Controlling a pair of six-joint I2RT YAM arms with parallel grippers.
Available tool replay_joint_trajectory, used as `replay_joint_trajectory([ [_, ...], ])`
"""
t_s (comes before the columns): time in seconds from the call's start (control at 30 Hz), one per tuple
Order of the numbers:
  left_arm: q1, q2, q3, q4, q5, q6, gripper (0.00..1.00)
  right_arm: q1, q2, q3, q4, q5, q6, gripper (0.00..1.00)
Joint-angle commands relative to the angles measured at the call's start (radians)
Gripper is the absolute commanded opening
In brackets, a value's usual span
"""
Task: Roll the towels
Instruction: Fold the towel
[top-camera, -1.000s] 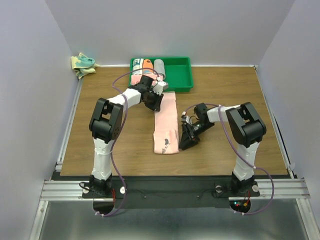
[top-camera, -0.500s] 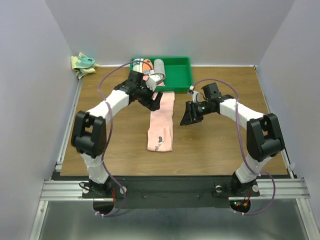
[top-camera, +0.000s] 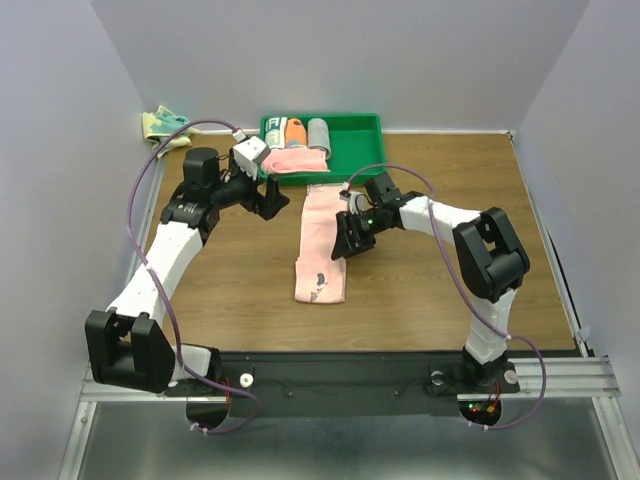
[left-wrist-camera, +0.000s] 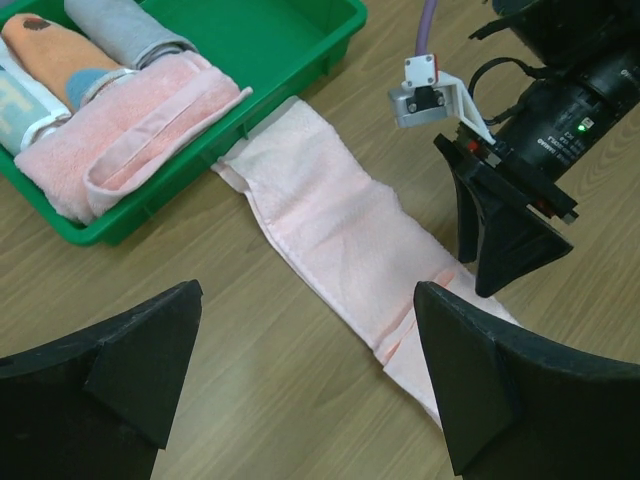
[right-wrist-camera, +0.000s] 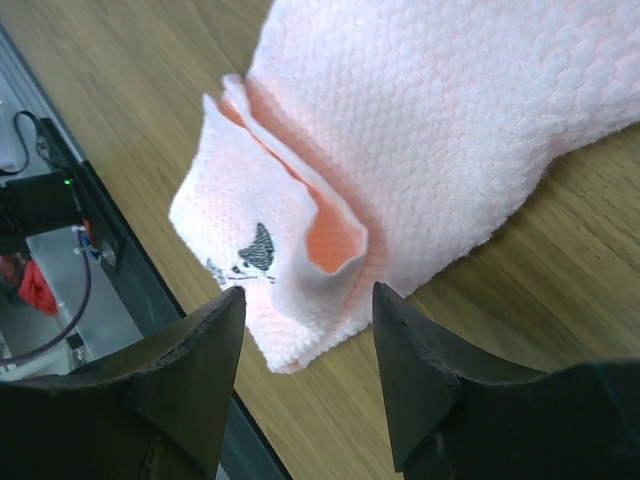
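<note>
Mostly flat peach-pink towel (top-camera: 320, 255) — dark mark (top-camera: 319, 282) at near end.

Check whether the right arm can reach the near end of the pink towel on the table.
Probably yes. The right gripper hangs open at the right edge of the pink towel; nothing covers its near end, and the left gripper sits well off to the left.

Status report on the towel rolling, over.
Left gripper jaws open, empty. Right gripper jaws open at pale peach-pink cloth towel, lying flat, unrolled. Green plastic tray at its far end.
</note>
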Motion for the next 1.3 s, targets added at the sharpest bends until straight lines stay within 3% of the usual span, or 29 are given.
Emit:
replay_joint_trajectory([
  [0.0,0.005,-0.060,-0.017,-0.012,0.062,0.104,0.99,0.013,0.028,0.022,0.048,0.043,0.003,0.59],
  [0.1,0.002,-0.077,-0.051,-0.082,0.099,0.222,0.99,0.018,0.052,0.027,0.056,0.051,0.009,0.54],
  [0.2,-0.022,-0.095,-0.095,-0.112,0.062,0.302,0.94,0.019,0.063,0.027,0.056,0.053,0.012,0.38],
  [0.23,-0.051,-0.098,-0.120,-0.136,0.009,0.365,0.91,0.018,0.057,0.018,0.057,0.047,0.011,0.28],
  [0.27,-0.067,-0.104,-0.132,-0.144,-0.016,0.384,0.87,0.018,0.048,0.010,0.057,0.033,0.012,0.25],
  [0.5,-0.114,-0.123,-0.215,-0.181,-0.045,0.496,0.87,0.018,0.000,-0.016,0.057,0.001,0.020,0.01],
  [0.67,-0.189,-0.184,-0.287,-0.230,-0.069,0.692,0.86,0.013,-0.023,-0.057,0.056,0.027,0.023,0.01],
  [0.87,-0.393,-0.243,-0.450,-0.217,-0.186,0.827,0.86,0.012,0.008,-0.070,0.057,0.066,0.017,0.01],
  [1.1,-0.625,-0.237,-0.612,0.026,-0.370,0.839,0.76,0.007,0.049,-0.082,0.059,0.105,0.011,0.01],
  [1.27,-0.693,-0.197,-0.648,0.144,-0.442,0.856,0.76,0.001,-0.029,-0.103,0.061,0.050,0.009,0.01],
])
